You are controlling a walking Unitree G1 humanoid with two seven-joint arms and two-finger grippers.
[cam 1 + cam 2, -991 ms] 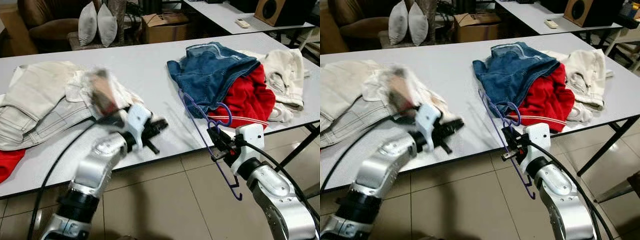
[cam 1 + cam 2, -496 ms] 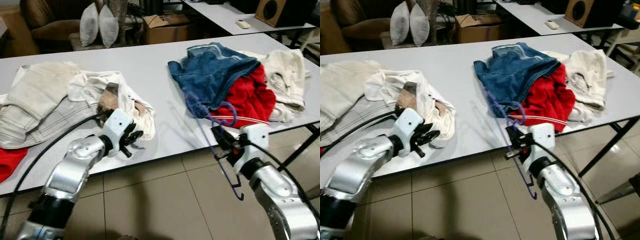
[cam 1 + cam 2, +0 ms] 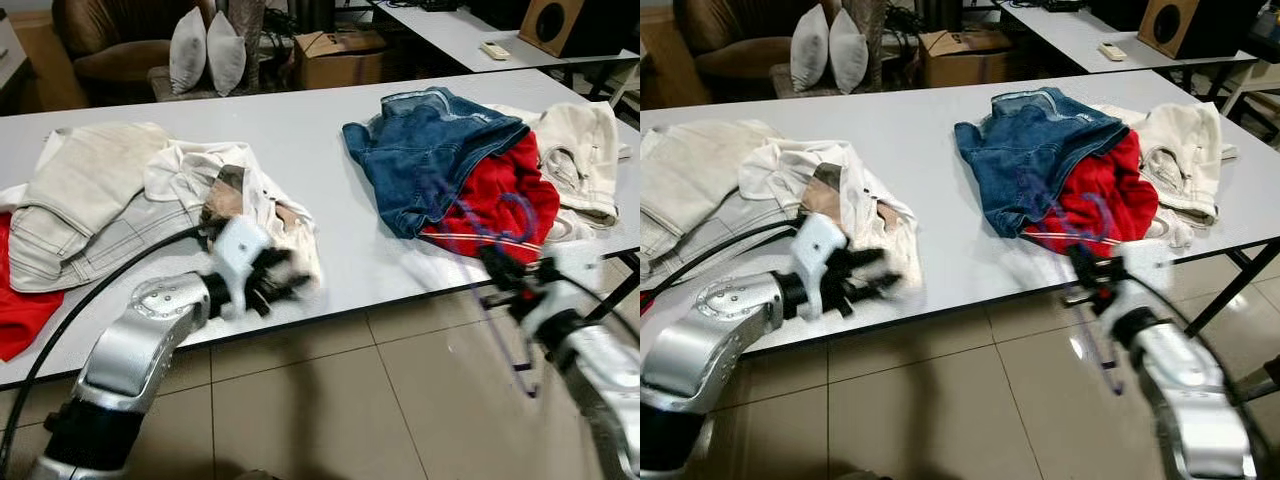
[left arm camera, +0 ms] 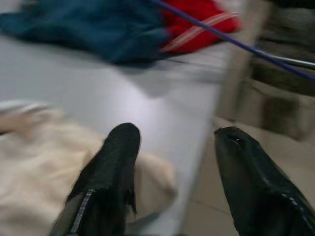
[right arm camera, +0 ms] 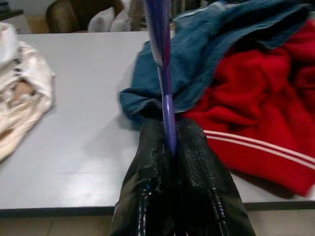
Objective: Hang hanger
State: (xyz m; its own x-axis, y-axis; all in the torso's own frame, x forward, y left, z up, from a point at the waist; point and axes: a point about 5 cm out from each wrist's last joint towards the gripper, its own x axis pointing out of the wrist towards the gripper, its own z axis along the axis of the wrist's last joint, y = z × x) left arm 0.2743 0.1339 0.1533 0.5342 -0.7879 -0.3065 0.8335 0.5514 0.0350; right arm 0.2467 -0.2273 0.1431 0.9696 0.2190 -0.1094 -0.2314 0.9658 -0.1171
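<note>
**A:** Hanger first: where is it?

**B:** From my head camera, the purple hanger (image 3: 505, 290) is pinched in my right end effector (image 3: 505, 272), just off the tabletop's (image 3: 300, 140) near edge, in front of the red garment (image 3: 500, 195) and the denim (image 3: 425, 150). It's blurred, so I can't trace its whole outline. My left end effector (image 3: 275, 280) sits at the near edge against the cream shirt (image 3: 250, 200).

**A:** And the left wrist camera?

**B:** My left fingers (image 4: 110, 172) are spread, with cream cloth just below them and nothing between them.

**A:** The right wrist?

**B:** My right fingers (image 5: 152, 172) are pressed together on the hanger's thin bar, which runs up past the denim.

**A:** How should this step go?

**B:** I'd judge it best to keep the pinch firm, lift the hanger clear of the garments and move slowly so it doesn't twist in the grip.
</note>
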